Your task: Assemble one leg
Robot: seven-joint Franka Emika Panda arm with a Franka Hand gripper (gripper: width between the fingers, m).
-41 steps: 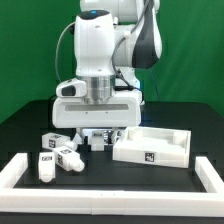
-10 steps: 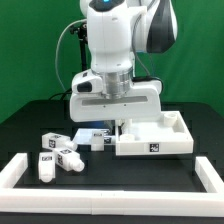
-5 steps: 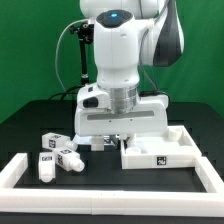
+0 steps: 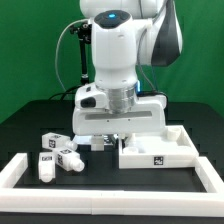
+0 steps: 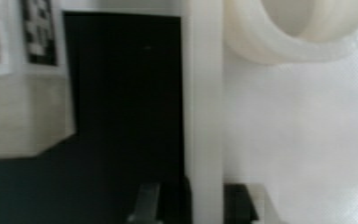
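White panel (image 4: 150, 156) pinched by its wall in nearly closed fingers (image 5: 151, 203). Legs (image 4: 55, 142) loose on tabletop (image 4: 28, 125), near the fingers but untouched, none fitted yet. Barely started, looks like.

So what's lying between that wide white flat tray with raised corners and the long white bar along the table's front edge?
Nothing. In the exterior view, only bare black tabletop separates the wide white panel from the white front bar.

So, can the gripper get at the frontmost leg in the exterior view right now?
Probably not yet: the gripper looks shut on a wall of the panel and would have to let go first. The leg itself lies uncovered, open from above.
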